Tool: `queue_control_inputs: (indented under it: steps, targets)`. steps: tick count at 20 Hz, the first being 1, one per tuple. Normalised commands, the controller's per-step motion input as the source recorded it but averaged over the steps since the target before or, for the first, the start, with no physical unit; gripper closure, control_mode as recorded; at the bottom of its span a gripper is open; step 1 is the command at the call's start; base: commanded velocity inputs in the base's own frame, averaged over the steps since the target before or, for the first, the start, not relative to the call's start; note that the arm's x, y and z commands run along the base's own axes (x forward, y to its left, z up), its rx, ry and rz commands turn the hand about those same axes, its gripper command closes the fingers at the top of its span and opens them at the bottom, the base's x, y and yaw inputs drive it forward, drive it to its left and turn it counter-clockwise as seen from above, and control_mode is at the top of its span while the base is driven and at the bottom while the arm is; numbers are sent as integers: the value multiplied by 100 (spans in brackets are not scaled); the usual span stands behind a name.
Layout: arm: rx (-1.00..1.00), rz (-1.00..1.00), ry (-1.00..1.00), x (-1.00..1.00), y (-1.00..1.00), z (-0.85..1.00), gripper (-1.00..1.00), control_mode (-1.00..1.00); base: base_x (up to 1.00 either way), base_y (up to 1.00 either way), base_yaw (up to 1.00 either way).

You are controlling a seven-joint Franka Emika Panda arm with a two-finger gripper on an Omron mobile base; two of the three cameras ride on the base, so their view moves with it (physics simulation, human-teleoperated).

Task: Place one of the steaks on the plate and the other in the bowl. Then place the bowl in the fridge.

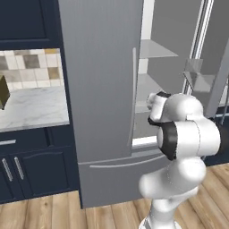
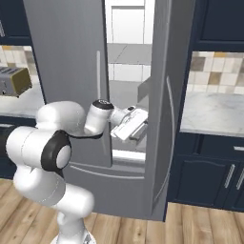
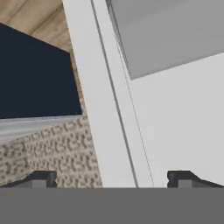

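The fridge (image 1: 98,89) stands straight ahead, its left door shut and its right door (image 2: 167,95) swung open. Pale grey shelves (image 1: 156,50) show inside. My gripper (image 2: 139,127) reaches into the opening at the height of the lower shelves. It is open, with nothing between the fingers. In the hand view the two fingertips (image 3: 41,178) stand wide apart over the fridge's (image 3: 100,109) white inner frame and a grey shelf (image 3: 175,35). The steaks, the plate and the bowl are out of view.
Marble counters flank the fridge, one on the left (image 1: 31,107) and one on the right (image 2: 214,112), over navy cabinets (image 1: 27,172). A toaster (image 2: 14,81) sits on the left counter. The open door's bins (image 1: 199,76) jut out at the right. Wooden floor (image 2: 200,224) lies below.
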Motion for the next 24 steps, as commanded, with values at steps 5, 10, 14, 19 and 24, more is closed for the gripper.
queue_control_inputs:
  steps: [5, 10, 14, 19, 24]
  targets:
    - [-23, -9, 8, -90, -100, 0, -100, -100, 0, 0, 0]
    - [-10, -2, 5, -64, -95, 34, -100, -100, 0, 0, 0]
    - [-2, -1, 0, -57, 79, 24, -100, -100, 0, 0, 0]
    - [14, -5, -36, -24, 100, 31, -100, -100, 0, 0, 0]
    - [73, -14, -56, -13, 87, -9, -100, -100, 0, 0, 0]
